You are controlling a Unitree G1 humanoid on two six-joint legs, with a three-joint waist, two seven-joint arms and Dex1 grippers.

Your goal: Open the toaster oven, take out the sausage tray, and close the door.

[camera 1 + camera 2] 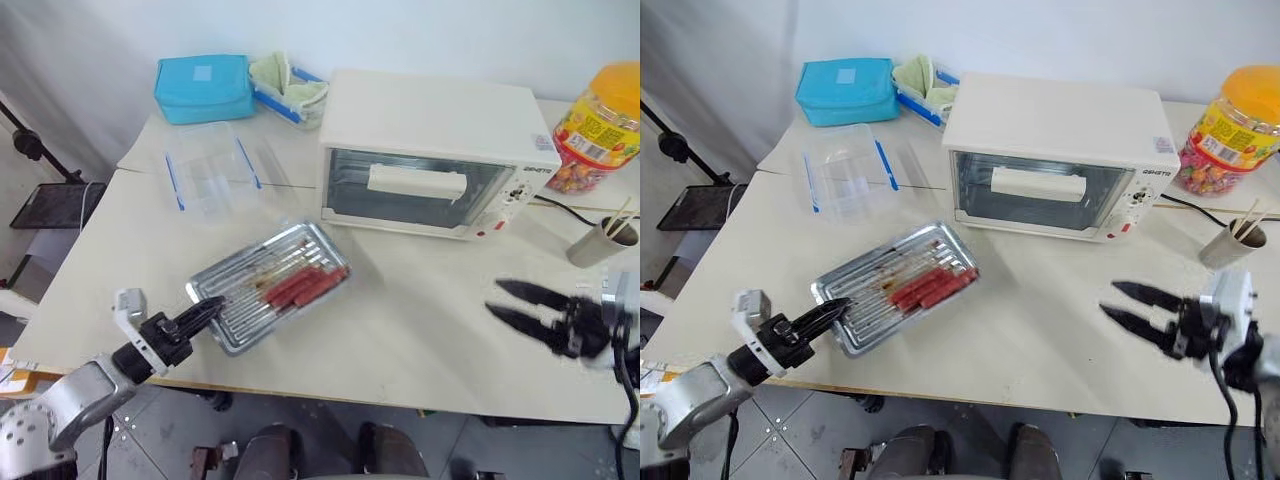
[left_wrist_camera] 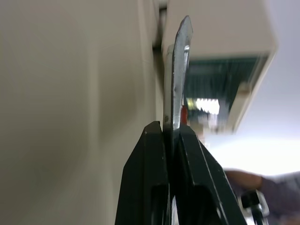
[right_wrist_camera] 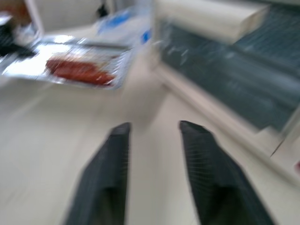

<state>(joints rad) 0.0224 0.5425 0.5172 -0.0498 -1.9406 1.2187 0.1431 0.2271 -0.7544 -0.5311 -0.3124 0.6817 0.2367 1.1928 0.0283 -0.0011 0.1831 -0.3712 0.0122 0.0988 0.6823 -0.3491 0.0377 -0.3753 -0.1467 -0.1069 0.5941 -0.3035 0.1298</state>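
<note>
The white toaster oven (image 1: 430,120) stands at the back of the table, its glass door (image 1: 350,188) closed and the white bar handle (image 1: 415,182) facing me. In front of it, to the left, the shiny sausage tray (image 1: 222,272) is held just above the table with red sausages (image 1: 305,285) on its rack. My left gripper (image 1: 208,308) is shut on the tray's near left rim (image 2: 180,70). My right gripper (image 1: 493,296) hovers open over the table to the oven's front right, holding nothing and pointing toward the tray; its wrist view shows the spread fingers (image 3: 117,154).
A clear plastic container with blue clips (image 1: 212,170) sits behind the tray. A blue pouch (image 1: 203,88) and a box with green cloth (image 1: 290,88) are at the back left. An orange-lidded candy jar (image 1: 605,125), a paper cup (image 1: 603,240) and a cable (image 1: 565,208) stand right.
</note>
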